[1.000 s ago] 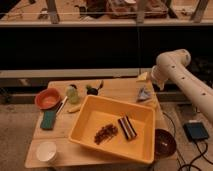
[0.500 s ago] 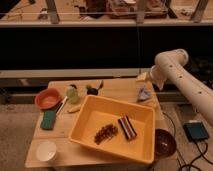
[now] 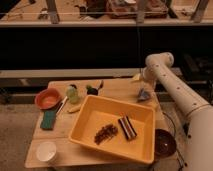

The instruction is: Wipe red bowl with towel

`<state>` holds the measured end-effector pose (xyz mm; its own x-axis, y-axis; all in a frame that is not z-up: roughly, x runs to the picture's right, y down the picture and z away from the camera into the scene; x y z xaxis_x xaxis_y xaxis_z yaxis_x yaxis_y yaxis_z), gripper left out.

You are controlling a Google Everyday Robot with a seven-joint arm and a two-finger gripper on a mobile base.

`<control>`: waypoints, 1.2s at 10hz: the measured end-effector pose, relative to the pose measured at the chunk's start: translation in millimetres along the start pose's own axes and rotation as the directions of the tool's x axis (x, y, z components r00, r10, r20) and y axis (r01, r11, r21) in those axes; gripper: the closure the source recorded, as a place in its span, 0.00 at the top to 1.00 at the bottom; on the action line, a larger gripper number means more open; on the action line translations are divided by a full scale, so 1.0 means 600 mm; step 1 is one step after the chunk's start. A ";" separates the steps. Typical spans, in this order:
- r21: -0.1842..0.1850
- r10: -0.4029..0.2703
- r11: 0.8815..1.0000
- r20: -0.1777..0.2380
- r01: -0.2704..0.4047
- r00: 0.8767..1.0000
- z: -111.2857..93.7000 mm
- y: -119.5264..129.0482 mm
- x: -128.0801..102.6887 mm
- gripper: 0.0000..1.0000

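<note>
The red bowl (image 3: 48, 98) sits upright at the left edge of the wooden table (image 3: 120, 87). My gripper (image 3: 142, 90) hangs from the white arm (image 3: 172, 87) over the table's back right corner, far from the bowl. A small grey-blue bundle (image 3: 144, 96), possibly the towel, lies right under the gripper. The gripper neither touches nor holds it.
A large yellow bin (image 3: 145, 109) fills the table's middle and right, holding a dark striped item (image 3: 126, 127) and a brown clump (image 3: 105, 133). A green sponge (image 3: 48, 119), a white bowl (image 3: 46, 151), a green cup (image 3: 73, 93) and a dark bowl (image 3: 164, 142) are around it.
The arm's gripper moved down and sideways. The gripper stays over the same back right corner. Nothing on the table has moved.
</note>
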<state>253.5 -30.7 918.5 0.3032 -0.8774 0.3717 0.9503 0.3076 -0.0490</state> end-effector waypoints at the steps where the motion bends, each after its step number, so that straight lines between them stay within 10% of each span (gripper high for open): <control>1: -0.016 -0.001 1.000 0.009 0.001 1.000 0.016 0.000 0.003 0.80; 6: -0.096 0.004 0.995 0.024 -0.001 1.000 0.086 0.025 0.007 0.80; 12: -0.109 0.015 0.994 0.032 -0.011 0.999 0.139 0.038 0.028 0.80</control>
<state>274.2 -7.8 1001.2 0.3147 -0.8605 0.4006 0.9489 0.2753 -0.1541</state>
